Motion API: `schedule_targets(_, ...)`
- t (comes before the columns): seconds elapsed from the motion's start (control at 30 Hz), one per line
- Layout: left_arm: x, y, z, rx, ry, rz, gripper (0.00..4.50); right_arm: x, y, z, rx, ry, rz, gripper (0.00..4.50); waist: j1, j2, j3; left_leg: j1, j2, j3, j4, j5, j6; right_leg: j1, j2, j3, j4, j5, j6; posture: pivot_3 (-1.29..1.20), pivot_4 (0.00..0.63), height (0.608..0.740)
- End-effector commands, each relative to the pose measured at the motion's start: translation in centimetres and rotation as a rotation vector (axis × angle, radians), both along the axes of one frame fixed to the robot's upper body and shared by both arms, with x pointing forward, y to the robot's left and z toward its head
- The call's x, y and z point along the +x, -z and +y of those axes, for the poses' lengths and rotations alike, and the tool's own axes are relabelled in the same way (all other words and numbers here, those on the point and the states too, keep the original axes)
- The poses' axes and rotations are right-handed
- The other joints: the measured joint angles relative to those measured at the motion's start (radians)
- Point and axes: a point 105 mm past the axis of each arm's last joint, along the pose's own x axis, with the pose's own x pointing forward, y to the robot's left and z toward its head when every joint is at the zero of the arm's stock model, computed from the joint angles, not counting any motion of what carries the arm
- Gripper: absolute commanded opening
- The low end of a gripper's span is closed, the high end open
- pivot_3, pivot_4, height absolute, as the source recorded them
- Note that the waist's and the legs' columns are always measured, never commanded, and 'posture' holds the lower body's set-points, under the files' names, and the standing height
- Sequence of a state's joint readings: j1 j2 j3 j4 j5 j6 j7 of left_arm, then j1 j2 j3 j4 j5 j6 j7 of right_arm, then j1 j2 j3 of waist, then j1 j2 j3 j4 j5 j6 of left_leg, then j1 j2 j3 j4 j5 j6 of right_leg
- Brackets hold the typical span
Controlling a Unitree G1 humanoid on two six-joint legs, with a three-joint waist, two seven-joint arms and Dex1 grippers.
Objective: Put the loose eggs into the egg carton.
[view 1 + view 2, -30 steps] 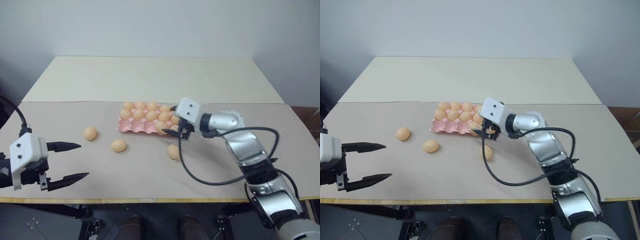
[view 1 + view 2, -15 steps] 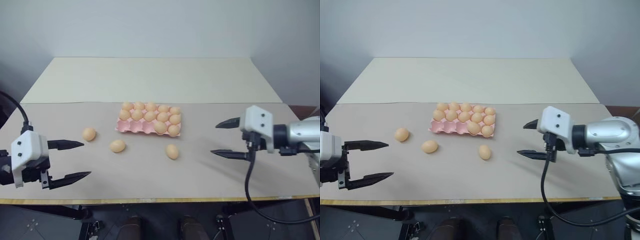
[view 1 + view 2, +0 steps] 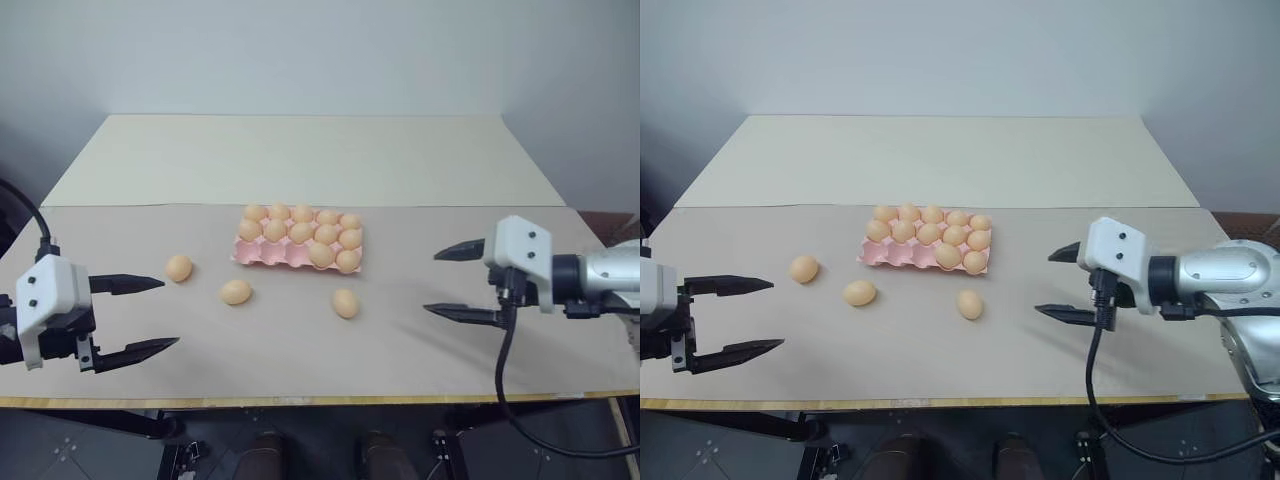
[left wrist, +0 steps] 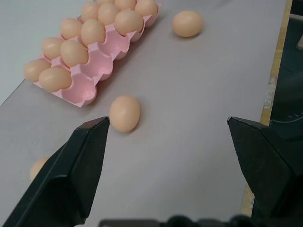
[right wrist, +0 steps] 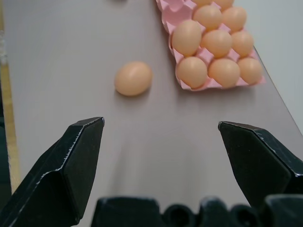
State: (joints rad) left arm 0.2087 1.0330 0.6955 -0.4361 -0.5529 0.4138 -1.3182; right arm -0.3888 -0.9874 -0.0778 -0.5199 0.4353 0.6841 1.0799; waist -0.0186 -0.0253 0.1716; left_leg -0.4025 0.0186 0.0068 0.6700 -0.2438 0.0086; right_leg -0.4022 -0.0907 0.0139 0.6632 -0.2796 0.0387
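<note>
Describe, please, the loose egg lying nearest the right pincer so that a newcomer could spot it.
Start at the pink egg carton in the middle of the table. Just off its near right corner lies one egg alone on the bare surface. The other two loose eggs lie to the carton's left.

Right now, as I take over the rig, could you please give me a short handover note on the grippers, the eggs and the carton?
Left gripper: open, holding nothing, over the table's near left edge.
Right gripper: open, holding nothing, to the right of the eggs.
Egg carton: pink, mid-table, its right part filled with eggs, its front left cups free.
Done: most cups filled.
Left: three loose eggs on the table. One lies far left, one in front of the carton's left end, one in front of its right end. The last lies nearest the right gripper, so it is probably the next pick.
</note>
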Motion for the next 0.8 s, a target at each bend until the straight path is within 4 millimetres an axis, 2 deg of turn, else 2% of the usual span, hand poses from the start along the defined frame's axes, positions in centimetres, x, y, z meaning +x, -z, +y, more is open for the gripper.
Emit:
schedule_targets(0.03,-0.3,-0.2,-0.1,0.034,0.012,-0.018,4.35,0.7,0.8,2.7,0.020,0.001,-0.017,4.48,-0.001,0.000,0.000,0.000,0.000,0.000,0.000,0.000,0.000,0.000,0.000,0.000,0.000,0.000,0.000,0.00,0.150,0.740)
schedule_targets(0.33,-0.6,-0.4,-0.3,0.058,0.011,-0.016,4.35,3.4,4.5,8.1,0.095,0.122,0.044,4.48,0.003,-0.001,0.000,-0.002,-0.001,-0.001,0.000,0.000,0.000,-0.002,-0.001,0.000,0.000,0.000,0.000,0.00,0.150,0.740)
schedule_targets(0.53,-0.7,-0.4,-0.2,0.062,0.009,-0.012,4.35,3.3,7.1,9.2,0.044,0.151,0.085,4.48,0.005,-0.001,-0.001,-0.003,-0.002,-0.001,0.000,0.000,0.000,-0.002,-0.001,-0.001,0.000,0.000,0.000,0.00,0.150,0.740)
schedule_targets(0.73,-0.6,-0.2,-0.3,0.059,0.014,-0.012,4.35,4.0,7.6,9.1,0.037,0.190,0.074,4.48,0.003,-0.001,-0.001,-0.001,-0.001,-0.001,0.000,0.000,0.000,-0.002,-0.001,0.000,0.001,0.000,0.000,0.00,0.150,0.740)
schedule_targets(0.77,-0.5,-0.2,-0.4,0.059,0.014,-0.012,4.35,4.1,7.7,9.0,0.037,0.192,0.078,4.11,0.003,-0.001,-0.001,-0.001,-0.001,-0.001,0.000,0.000,0.000,-0.001,-0.001,0.000,0.001,0.000,0.000,0.00,0.150,0.740)
schedule_targets(0.8,-0.5,-0.1,-0.3,0.059,0.014,-0.012,4.35,4.1,7.8,8.9,0.028,0.190,0.078,3.96,0.003,-0.001,-0.001,-0.001,-0.001,-0.001,0.000,0.000,0.000,-0.001,0.000,-0.001,0.001,0.000,0.000,0.00,0.150,0.740)
